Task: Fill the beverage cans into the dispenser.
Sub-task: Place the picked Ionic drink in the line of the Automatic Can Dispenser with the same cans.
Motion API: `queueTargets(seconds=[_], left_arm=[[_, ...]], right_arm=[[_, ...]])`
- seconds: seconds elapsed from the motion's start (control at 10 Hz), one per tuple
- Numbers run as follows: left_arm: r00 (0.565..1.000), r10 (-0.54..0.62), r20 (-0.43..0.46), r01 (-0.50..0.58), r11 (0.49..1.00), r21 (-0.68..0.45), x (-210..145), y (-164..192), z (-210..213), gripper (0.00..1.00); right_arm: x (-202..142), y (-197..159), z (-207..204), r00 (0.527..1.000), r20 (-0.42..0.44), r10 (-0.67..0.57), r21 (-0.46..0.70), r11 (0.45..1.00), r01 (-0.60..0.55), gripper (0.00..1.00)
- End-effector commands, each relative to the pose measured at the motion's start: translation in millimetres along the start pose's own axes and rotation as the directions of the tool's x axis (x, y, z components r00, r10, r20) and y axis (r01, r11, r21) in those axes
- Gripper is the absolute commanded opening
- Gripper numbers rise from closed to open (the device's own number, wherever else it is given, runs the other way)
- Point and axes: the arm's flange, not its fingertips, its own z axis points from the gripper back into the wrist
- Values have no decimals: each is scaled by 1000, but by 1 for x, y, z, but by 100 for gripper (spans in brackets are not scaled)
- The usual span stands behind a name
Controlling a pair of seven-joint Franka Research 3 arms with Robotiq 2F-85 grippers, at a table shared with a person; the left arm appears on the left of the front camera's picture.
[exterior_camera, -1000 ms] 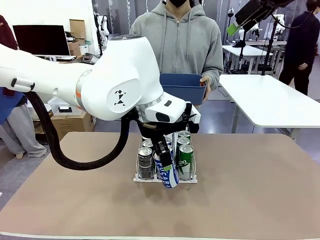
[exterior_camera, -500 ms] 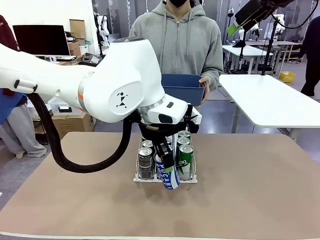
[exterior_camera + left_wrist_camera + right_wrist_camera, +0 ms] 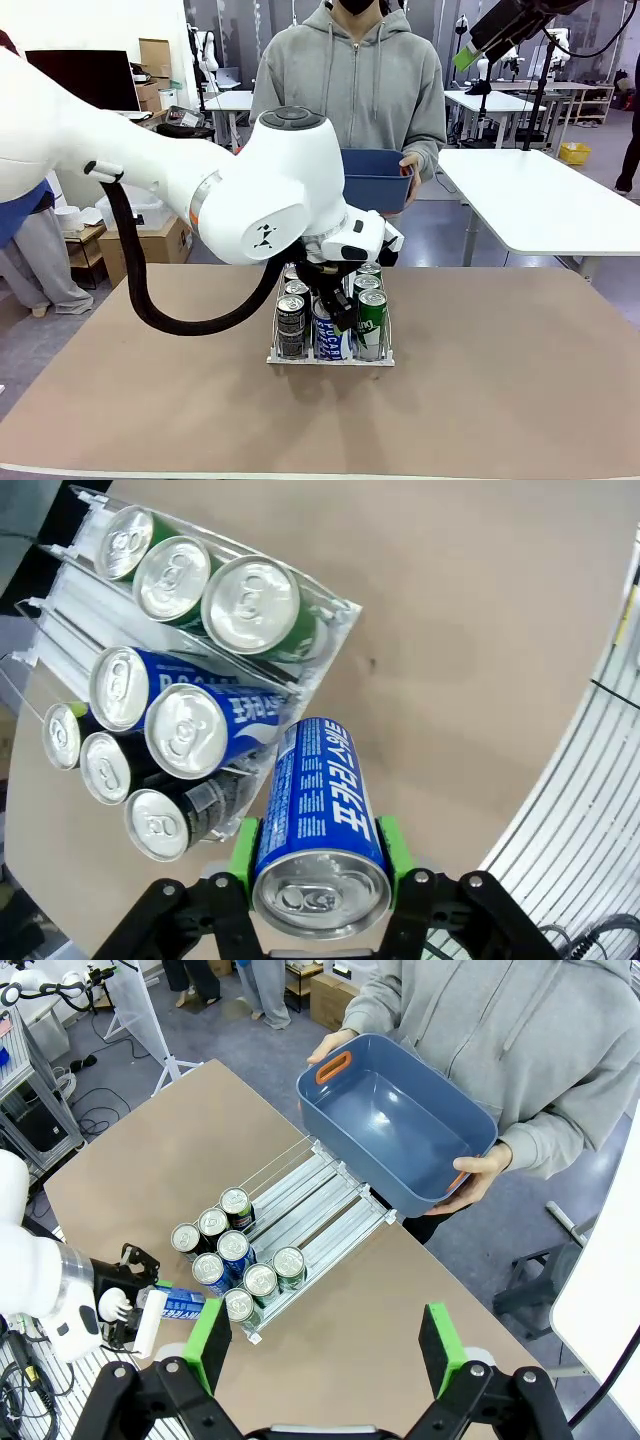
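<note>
Since 1 second ago, left gripper [image 3: 318, 865] has swung lower, jaws clamped on blue-and-white can [image 3: 316, 830] before dispenser [image 3: 330, 358] on bench [image 3: 480, 380]; right gripper [image 3: 322, 1345] hangs wide open, empty; best straighten can, enter middle lane slowly.

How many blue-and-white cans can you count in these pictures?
3. The rear can and the front can stand in the middle lane of the dispenser. The held can is tilted in the left gripper, near the lane's front. None seems hidden.
</note>
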Motion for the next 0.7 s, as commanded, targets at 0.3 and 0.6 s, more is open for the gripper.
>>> queueTargets(seconds=[0.3,0.6], left_arm=[[1000,5,-9,-5,1000,11,3,0,-2,57],[999,52,16,-53,994,90,17,15,-11,57]], right_arm=[[-4,1,0,1000,-3,1,1,1000,-1,100],[-4,1,0,1000,-3,1,1,1000,-1,100]])
